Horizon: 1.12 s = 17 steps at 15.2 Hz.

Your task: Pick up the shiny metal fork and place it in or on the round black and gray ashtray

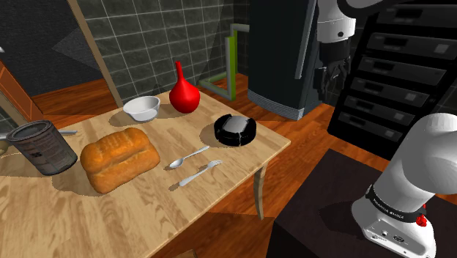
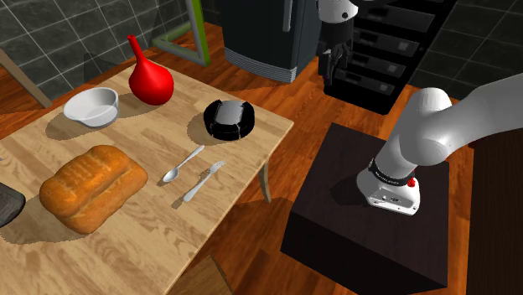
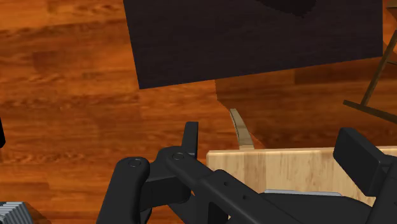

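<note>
One fork point(image 1: 199, 174) lies flat on the bench point(image 1: 95, 212), with one spoon point(image 1: 189, 156) just beside it on the side of the single bread loaf point(image 1: 119, 158). One ashtray point(image 1: 235, 129) sits near, by the bench corner. Farther back stand one white bowl point(image 1: 141, 108), one red vase point(image 1: 184, 93) and one can point(image 1: 42, 146). The pincer point(image 1: 333, 78) hangs open above the floor, off the bench.

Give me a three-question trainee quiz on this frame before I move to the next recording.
1. True or false: the fork lies in the ashtray.
2. What lies right beside the fork? A spoon; B bowl; C can.
3. Fill in: the end effector is ___ (open or shut).
Key: 1 false, it lies on the table; 2 A; 3 open.
</note>
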### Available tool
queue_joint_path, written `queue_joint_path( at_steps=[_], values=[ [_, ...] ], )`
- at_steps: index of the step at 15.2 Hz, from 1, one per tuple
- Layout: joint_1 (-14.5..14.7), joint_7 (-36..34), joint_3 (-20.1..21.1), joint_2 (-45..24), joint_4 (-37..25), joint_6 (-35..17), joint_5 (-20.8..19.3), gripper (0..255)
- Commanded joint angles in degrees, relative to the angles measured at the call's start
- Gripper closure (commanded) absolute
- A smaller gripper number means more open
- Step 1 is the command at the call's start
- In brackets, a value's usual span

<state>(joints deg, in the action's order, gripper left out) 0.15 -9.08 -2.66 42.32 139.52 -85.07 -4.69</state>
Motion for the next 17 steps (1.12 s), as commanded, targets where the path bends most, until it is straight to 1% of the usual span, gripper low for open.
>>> queue_joint_path(
  at_steps=[1,5,9,13,17],
  values=[
    [0.0,0.0,0.0,0.0,0.0,0.0,0.0,0],
    [0.07,-10.87,4.94,0.64,4.02,-3.7,5.76,0],
    [0.38,-21.48,10.16,-0.62,6.68,-8.54,11.57,0],
    [0.68,-31.79,15.5,-3.94,7.81,-14.47,16.91,0],
    [0.56,-41.8,20.85,-9.24,7.34,-21.21,21.23,0]
  ],
)
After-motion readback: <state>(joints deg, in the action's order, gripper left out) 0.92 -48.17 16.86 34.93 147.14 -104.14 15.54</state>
